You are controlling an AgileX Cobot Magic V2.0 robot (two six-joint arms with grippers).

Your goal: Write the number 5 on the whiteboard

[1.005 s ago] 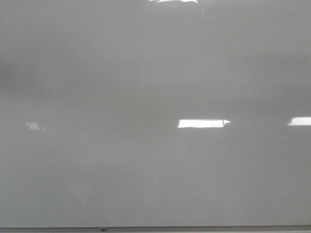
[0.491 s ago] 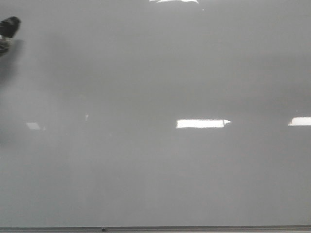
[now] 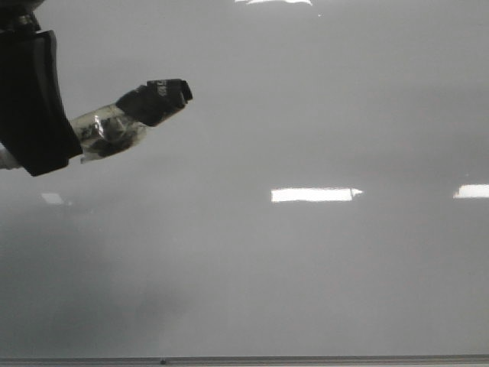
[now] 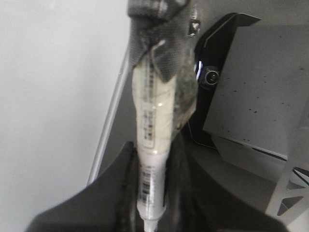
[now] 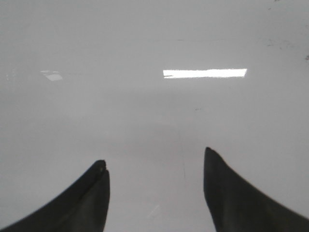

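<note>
The whiteboard (image 3: 306, 267) fills the front view as a glossy pale grey surface. No number 5 is in view on it. My left gripper (image 3: 57, 130) reaches in from the upper left, shut on a marker (image 3: 130, 118) with a pale taped barrel and a black end pointing right. The left wrist view shows the marker (image 4: 153, 121) clamped between the black fingers of that gripper (image 4: 153, 159). Whether its tip touches the board cannot be told. My right gripper (image 5: 154, 162) hangs open over bare whiteboard (image 5: 145, 111), holding nothing.
The board's thin grey frame edge (image 3: 306, 359) runs along the bottom of the front view. Bright rectangular light reflections (image 3: 309, 195) lie on the board. In the left wrist view a grey metal panel (image 4: 256, 87) and a small camera (image 4: 210, 76) stand beside the frame edge (image 4: 108, 125).
The left gripper with the marker has come in from the left edge and moved well to the right over the board, which was bare a second ago.
</note>
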